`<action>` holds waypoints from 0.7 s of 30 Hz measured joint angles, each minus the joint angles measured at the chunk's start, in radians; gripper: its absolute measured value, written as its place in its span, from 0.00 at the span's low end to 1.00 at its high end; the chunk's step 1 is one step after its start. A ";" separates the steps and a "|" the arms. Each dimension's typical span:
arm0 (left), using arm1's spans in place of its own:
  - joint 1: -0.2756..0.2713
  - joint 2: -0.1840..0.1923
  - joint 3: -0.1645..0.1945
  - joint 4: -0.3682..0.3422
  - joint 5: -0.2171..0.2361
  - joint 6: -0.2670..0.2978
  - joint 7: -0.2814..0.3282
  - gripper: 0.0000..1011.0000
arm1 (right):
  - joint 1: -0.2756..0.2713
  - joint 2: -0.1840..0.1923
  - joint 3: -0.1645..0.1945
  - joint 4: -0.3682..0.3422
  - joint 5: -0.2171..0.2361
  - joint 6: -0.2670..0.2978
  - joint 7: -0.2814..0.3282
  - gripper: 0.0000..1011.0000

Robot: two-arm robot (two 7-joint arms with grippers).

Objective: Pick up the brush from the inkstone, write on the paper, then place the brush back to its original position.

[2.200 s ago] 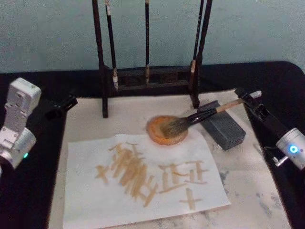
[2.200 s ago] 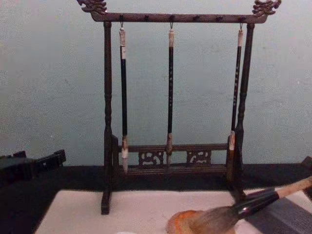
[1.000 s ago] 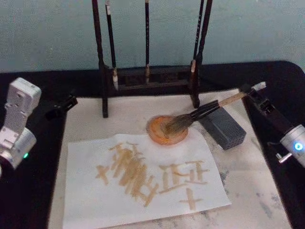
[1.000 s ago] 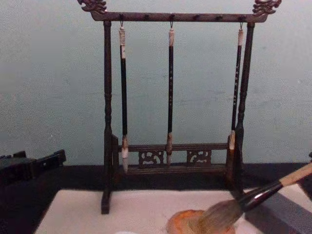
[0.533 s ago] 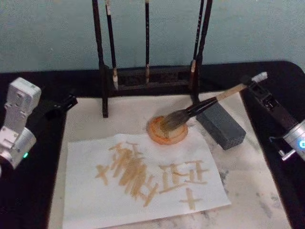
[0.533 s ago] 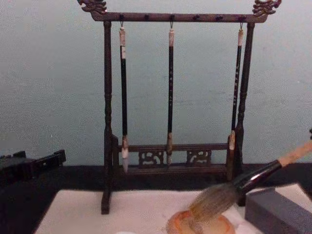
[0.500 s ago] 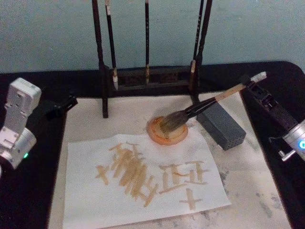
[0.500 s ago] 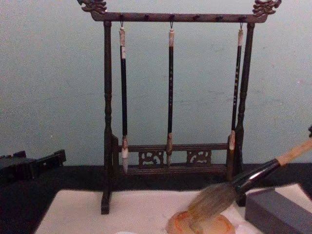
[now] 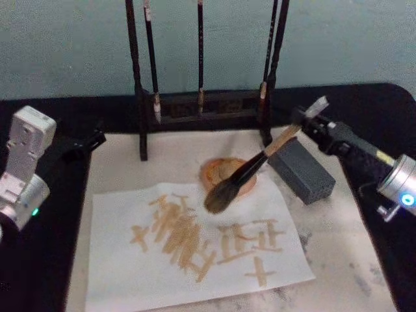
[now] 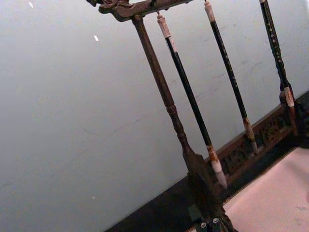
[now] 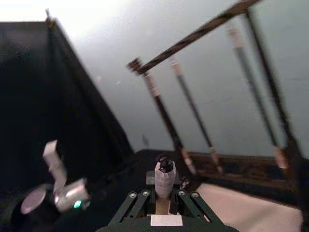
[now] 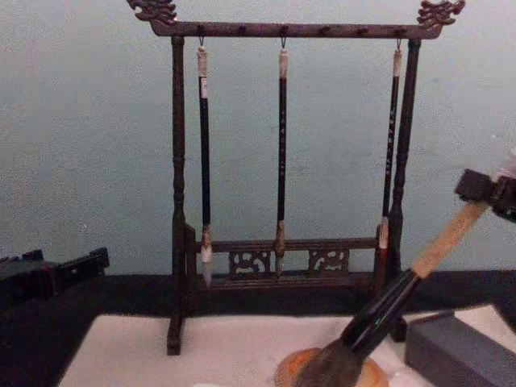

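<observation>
Right gripper (image 9: 304, 122) clenched on tan handle of bushy grey-brown calligraphy brush (image 9: 250, 170), tilting tip down toward off-white paper sheet (image 9: 123, 273) for writing; left gripper (image 9: 91, 141) parked aside.

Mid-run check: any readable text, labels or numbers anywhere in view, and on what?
No printed word, brand or number is legible.
Large off-white rectangular paper sheet: tan brushed strokes and crosses, character-like, not readable.
Thin dark hanging brushes: possible faint marks on the handles, too small to read.
</observation>
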 joint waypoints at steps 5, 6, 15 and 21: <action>0.000 0.000 0.000 0.000 0.000 0.000 0.000 0.99 | -0.009 0.032 -0.027 -0.083 -0.061 -0.010 -0.006 0.16; 0.000 0.000 0.000 0.000 0.000 0.000 0.000 0.99 | -0.009 0.038 -0.039 -0.104 -0.087 -0.015 -0.008 0.16; 0.000 0.000 0.000 0.000 0.000 0.000 0.000 0.99 | 0.012 0.031 -0.106 -0.155 -0.190 -0.010 -0.014 0.16; 0.000 0.000 0.000 0.000 0.000 0.000 0.000 0.99 | 0.029 0.015 -0.134 -0.158 -0.228 0.002 -0.020 0.16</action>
